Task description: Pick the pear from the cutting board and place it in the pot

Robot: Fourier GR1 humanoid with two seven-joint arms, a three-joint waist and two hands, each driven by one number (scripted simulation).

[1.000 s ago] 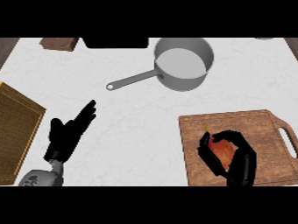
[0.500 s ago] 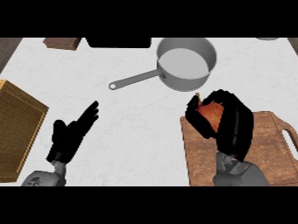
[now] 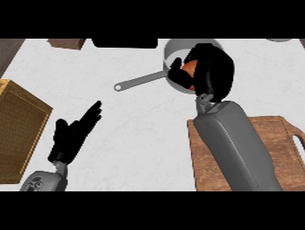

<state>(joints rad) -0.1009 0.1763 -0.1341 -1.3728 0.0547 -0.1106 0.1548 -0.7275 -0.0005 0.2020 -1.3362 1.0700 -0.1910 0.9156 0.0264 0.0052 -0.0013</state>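
My right hand (image 3: pixel 211 72) is held over the grey pot (image 3: pixel 175 47), fingers and thumb curled round the reddish-orange pear (image 3: pixel 189 68). The hand covers most of the pot; only part of its rim and its long handle (image 3: pixel 141 81) show. The wooden cutting board (image 3: pixel 281 150) lies at the lower right, partly hidden by my grey right forearm (image 3: pixel 231 143), with nothing on its visible part. My left hand (image 3: pixel 72 134) rests open at the lower left, fingers pointing up and to the right.
A woven wicker basket (image 3: pixel 6 128) stands at the left edge. At the back sit a brown block (image 3: pixel 67 42) and a black object (image 3: pixel 125 42). White counter lies between the basket and the board.
My right hand has carried the pear up off the cutting board and further back, from beside the pot to over it. The left hand has not moved.
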